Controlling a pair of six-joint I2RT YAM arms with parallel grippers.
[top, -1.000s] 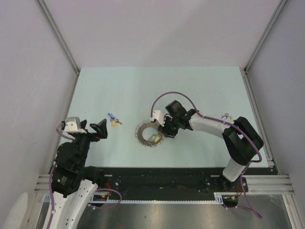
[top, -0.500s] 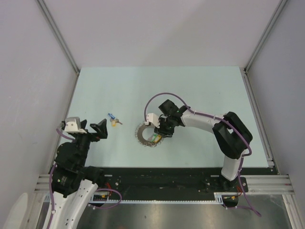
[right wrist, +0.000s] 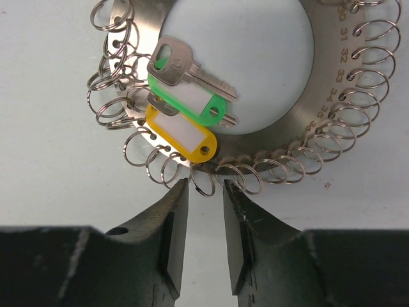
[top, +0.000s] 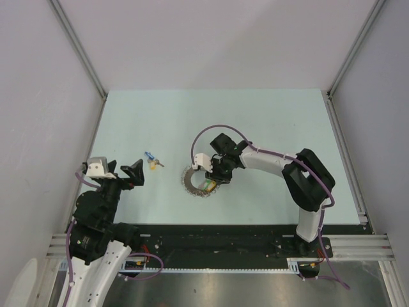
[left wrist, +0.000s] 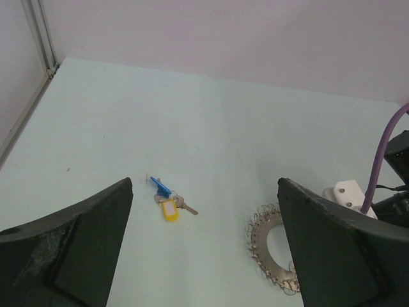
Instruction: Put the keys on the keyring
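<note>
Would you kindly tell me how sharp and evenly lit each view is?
Top external: even, soft light, faint shadows, keys tiny. Left wrist: table evenly lit, own fingers dark, little detail. Right wrist: keyring crisp, engraved numbers legible, mild sheen, no glare.

Black-and-white left arm (top: 96,211) and right arm (top: 275,163), looping purple cables (top: 214,127), dark wedge-shaped tool fingers (right wrist: 169,236)
</note>
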